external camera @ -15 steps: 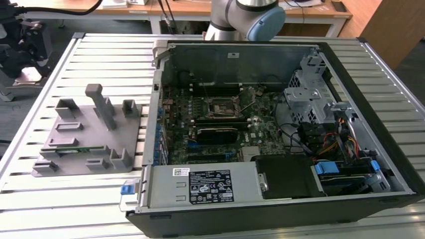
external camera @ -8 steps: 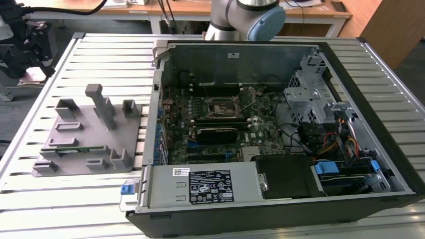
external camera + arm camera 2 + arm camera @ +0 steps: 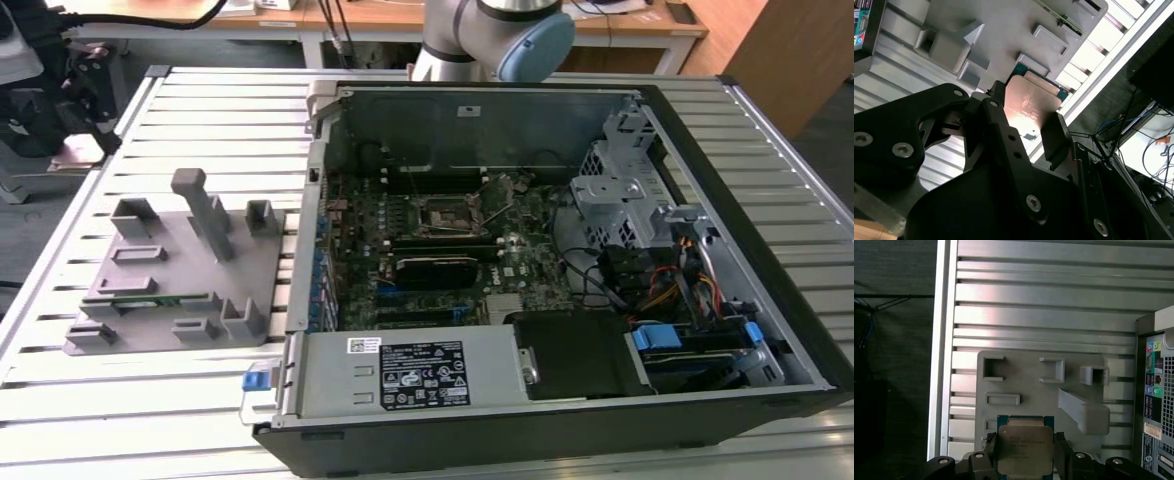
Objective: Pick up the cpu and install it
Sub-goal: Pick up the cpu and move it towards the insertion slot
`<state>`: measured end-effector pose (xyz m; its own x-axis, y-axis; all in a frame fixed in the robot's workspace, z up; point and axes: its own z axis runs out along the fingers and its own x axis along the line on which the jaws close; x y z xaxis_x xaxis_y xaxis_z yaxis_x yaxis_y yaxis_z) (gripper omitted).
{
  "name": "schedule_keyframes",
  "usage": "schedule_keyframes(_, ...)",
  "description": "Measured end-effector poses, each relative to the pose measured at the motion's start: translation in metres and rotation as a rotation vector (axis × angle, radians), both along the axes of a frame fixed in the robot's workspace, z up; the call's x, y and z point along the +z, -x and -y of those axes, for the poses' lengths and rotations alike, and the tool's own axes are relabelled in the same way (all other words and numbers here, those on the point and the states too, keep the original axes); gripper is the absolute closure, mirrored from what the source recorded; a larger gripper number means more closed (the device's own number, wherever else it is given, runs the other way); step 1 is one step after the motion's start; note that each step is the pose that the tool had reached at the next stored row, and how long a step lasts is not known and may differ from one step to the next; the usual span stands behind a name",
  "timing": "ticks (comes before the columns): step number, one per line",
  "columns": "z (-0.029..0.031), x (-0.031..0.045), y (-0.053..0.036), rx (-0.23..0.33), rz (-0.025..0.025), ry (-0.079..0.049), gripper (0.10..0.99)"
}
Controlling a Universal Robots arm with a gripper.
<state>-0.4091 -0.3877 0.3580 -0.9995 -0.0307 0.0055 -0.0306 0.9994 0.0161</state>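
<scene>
cpu [image 3: 1024, 450] edges pinched in tool [image 3: 1026, 447], fixture [image 3: 1029, 375] below

The exterior view looks steeply down from above at medium range, covering the slatted table [image 3: 200, 110], the open computer case [image 3: 534, 445] and the grey fixture [image 3: 160, 270] at the exterior view's left. The first wrist view faces straight down past the gripper [image 3: 1026, 452] onto that fixture and one end of the case. The second wrist view looks obliquely along the fingers [image 3: 1004, 145] at close range, sharing the fixture and the cpu [image 3: 1031, 105] with the first.
</scene>
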Motion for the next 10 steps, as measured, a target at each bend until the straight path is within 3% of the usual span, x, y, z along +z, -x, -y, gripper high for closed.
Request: schedule_keyframes(10, -0.0005, 0.0124, -0.0051, 0.0, 0.0, 0.0, 0.553)
